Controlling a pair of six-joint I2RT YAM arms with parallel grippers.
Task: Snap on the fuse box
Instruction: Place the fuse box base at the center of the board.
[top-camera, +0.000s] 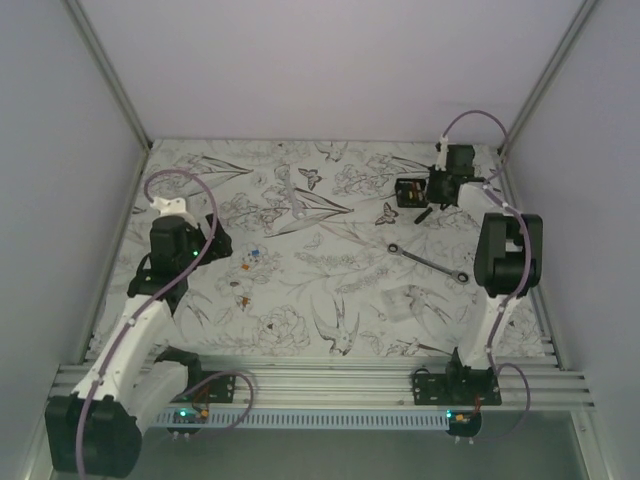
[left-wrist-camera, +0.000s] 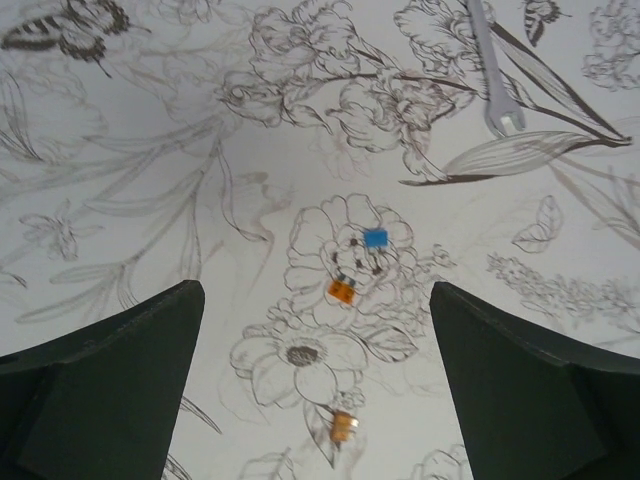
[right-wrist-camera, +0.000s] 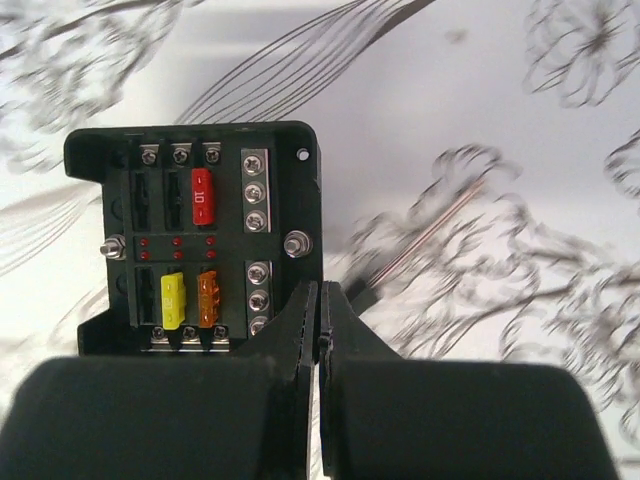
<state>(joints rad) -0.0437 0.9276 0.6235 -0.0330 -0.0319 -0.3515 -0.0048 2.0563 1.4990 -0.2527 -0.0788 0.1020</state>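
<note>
Well back at the right of the flower-printed mat (top-camera: 300, 285) the fuse box (right-wrist-camera: 195, 240) is held face up, with red, yellow and orange fuses seated inside. The right gripper (right-wrist-camera: 320, 300) has its jaws shut on the box's right edge. A combination wrench (top-camera: 428, 260) lies nearer the arms. The left gripper (left-wrist-camera: 317, 295) hangs with jaws wide apart above a loose blue fuse (left-wrist-camera: 375, 238) and an orange fuse (left-wrist-camera: 342, 290), with a grey open-end wrench (left-wrist-camera: 495, 70) lying beyond them

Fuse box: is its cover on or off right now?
Off. The fuse box shows its red fuse and screw terminals uncovered.
</note>
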